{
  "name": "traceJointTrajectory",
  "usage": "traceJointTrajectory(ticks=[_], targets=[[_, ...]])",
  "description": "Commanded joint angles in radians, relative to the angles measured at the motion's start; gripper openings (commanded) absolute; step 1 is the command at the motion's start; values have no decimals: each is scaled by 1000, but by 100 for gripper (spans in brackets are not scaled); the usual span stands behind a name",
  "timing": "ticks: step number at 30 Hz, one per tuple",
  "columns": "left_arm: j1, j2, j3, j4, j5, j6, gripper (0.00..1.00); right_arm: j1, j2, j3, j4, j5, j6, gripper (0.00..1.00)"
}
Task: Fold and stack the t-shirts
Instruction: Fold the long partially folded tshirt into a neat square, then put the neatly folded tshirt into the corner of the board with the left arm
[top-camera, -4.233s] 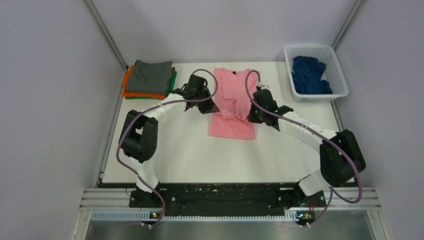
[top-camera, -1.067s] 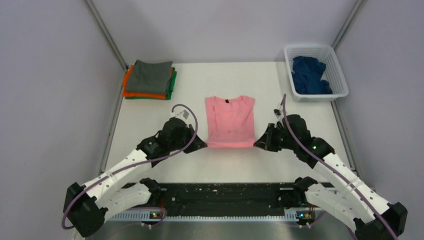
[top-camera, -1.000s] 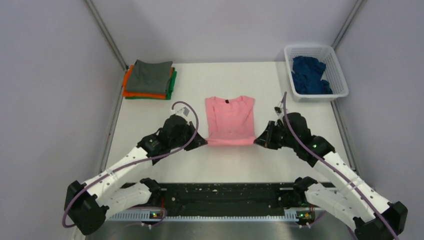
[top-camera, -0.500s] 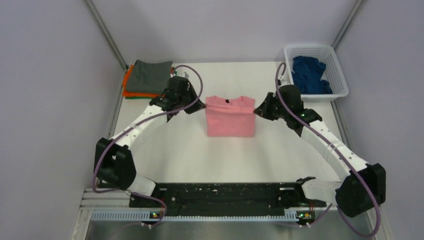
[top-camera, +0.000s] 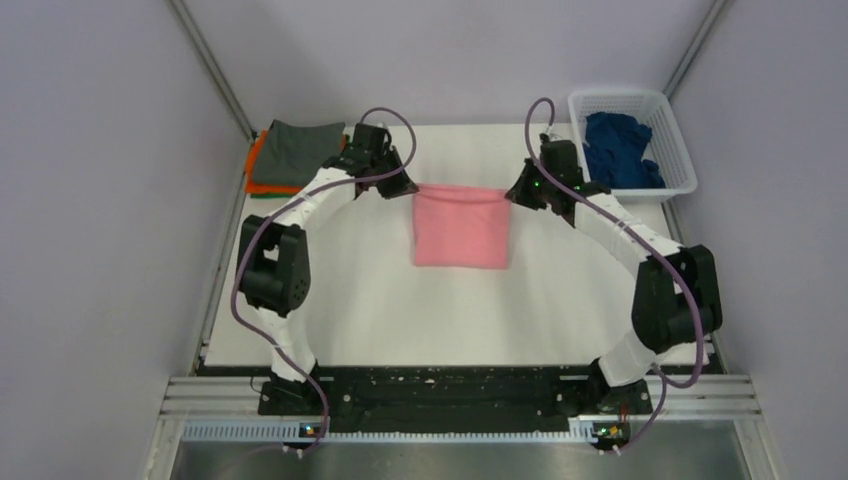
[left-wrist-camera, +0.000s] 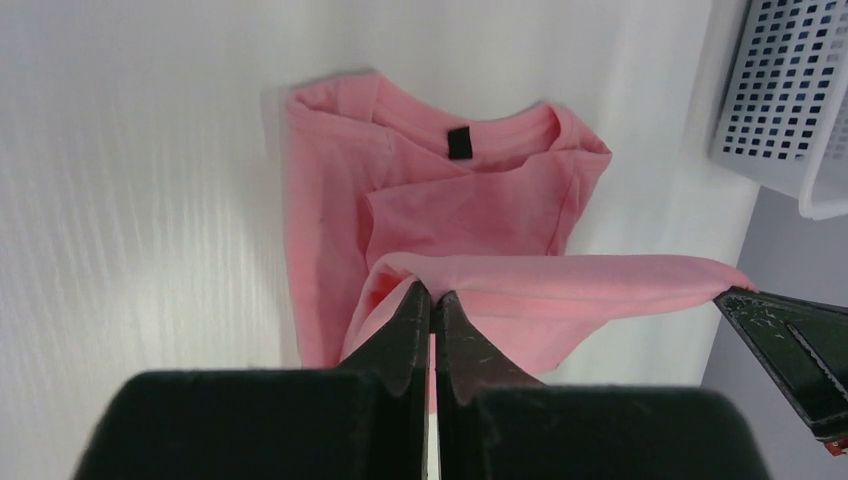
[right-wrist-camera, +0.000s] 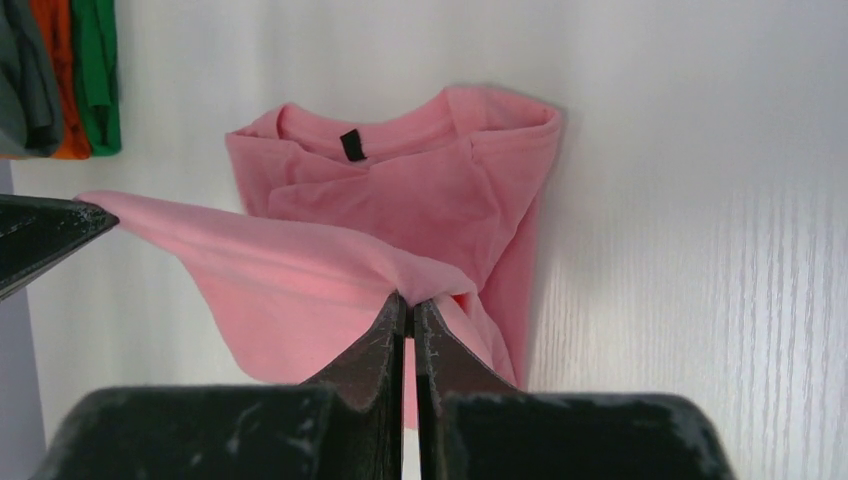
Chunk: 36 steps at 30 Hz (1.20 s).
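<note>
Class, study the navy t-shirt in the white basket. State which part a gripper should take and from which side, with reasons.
Probably a raised fold near the middle of the navy t-shirt, taken from straight above. It lies crumpled in a heap, so no hem shows plainly, and the walls of the white basket block any sideways approach.

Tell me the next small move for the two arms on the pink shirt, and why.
Probably lower both grippers together until the held edge rests on the collar end, then let go. The left gripper and right gripper are each shut on a corner of the pink t-shirt. Its edge is stretched taut between them in the air, and the collar lies flat beneath.
</note>
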Motion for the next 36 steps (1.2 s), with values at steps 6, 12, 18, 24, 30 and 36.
traceJointTrajectory(ticks=[6,12,18,24,30,36], targets=[[45,248,236,-21,-29,39,0,-51,241,129,138,60,-16,3],[50,337,385,-85,-5,44,91,-70,357,283,101,35,-11,74],[48,201,195,-30,44,67,99,-71,201,159,137,-8,-44,99],[19,198,74,-53,62,118,98,-70,-104,-199,205,-42,-42,99],[-7,272,97,-111,10,128,90,-70,-304,-385,172,-56,-51,99],[-78,329,111,-145,-79,117,78,-71,-404,-473,145,19,-68,99]])
